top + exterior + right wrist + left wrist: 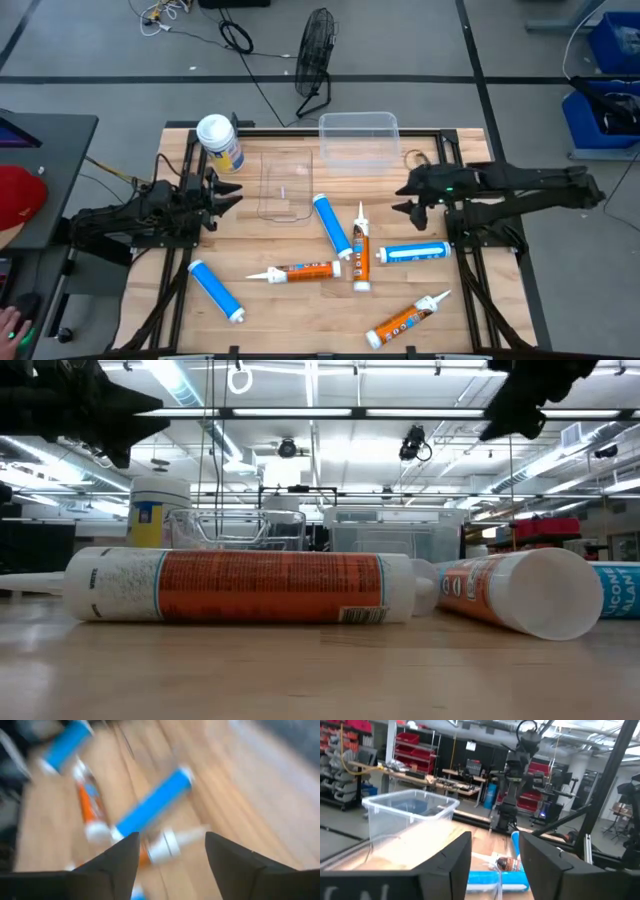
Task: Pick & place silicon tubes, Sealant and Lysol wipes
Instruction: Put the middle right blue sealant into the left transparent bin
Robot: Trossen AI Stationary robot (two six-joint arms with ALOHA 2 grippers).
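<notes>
Your left gripper (228, 196) hovers above the left side of the surface (300, 320), and its wrist view shows the jaws parted with nothing between them. Your right gripper (405, 196) hangs over the right side, jaws also spread and empty in its own wrist view.

The Lysol wipes (220, 143) stand upright at the far left corner, just beyond the left gripper, so the left arm is plainly the nearer one for that canister. Its long axis is vertical, so you would likely need to approach it from the side.

The tubes all lie flat. Nearest the right gripper is a blue tube (412, 252) lying roughly left to right, nearer than the jaws. Another blue tube (331, 224) sits mid-surface on a diagonal, about equally far from both arms, with an orange sealant tube (359, 250) just beside it running near to far. A second orange tube (300, 271) lies left to right, a third (405, 321) lies at the near right, and a blue tube (216, 290) lies diagonally at the near left, on the left arm's side.

Two clear bins (358, 135) wait between the arms, one at the far edge, the other nearer and further left.
</notes>
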